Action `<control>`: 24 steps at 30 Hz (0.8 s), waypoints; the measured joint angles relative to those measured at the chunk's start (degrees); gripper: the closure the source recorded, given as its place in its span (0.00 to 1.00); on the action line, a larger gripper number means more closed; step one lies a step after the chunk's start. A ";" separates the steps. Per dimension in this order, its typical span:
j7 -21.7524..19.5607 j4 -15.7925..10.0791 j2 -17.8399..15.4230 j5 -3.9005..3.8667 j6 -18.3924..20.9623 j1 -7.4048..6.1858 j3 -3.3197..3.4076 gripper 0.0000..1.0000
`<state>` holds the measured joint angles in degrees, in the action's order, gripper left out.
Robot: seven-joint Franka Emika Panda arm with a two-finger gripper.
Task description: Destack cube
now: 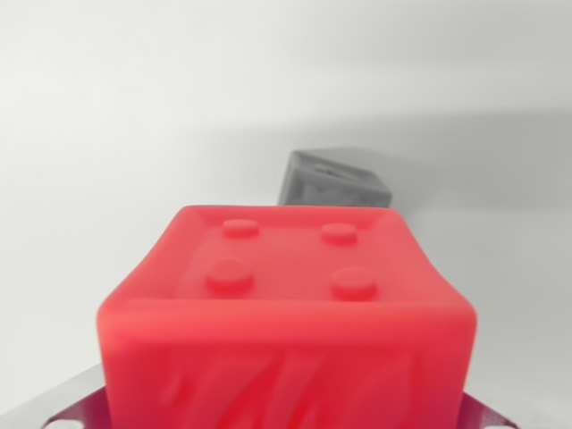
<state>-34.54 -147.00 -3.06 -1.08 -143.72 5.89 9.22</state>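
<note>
1. A red cube (286,313) fills the lower middle of the wrist view, very close to the camera and slightly soft in focus.
2. Its upper face is turned toward the camera and carries 4 round raised studs, set 2 by 2 inside a shallow recessed square with a raised rim.
3. The face nearest the camera shows a wavy, ridged texture that runs down to the bottom edge of the picture.
4. Of the gripper (286,413), only 2 bright metal pieces show, one at the lower corner on the wrist view's left and one at the lower corner on the wrist view's right, with the red cube lying between them.
5. Each metal piece runs in beside a lower edge of the cube, but the cube hides where they end; the gripper is pinching the cube.
6. Behind the red cube, a little toward the wrist view's right of centre, sits a dark grey cube (335,183).
7. The grey cube is turned with a corner toward the camera and is blurred, and its lower part is hidden by the red cube's far edge.
8. Whether the 2 cubes touch cannot be told from this view.
9. The rest of the picture is a plain pale tabletop (107,134), with a soft grey shadow band crossing it at about the grey cube's level.
</note>
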 joint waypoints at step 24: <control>12.32 1.70 4.18 1.06 -2.46 -2.48 -1.76 1.00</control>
<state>-22.22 -145.30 1.12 -0.03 -146.18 3.41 7.46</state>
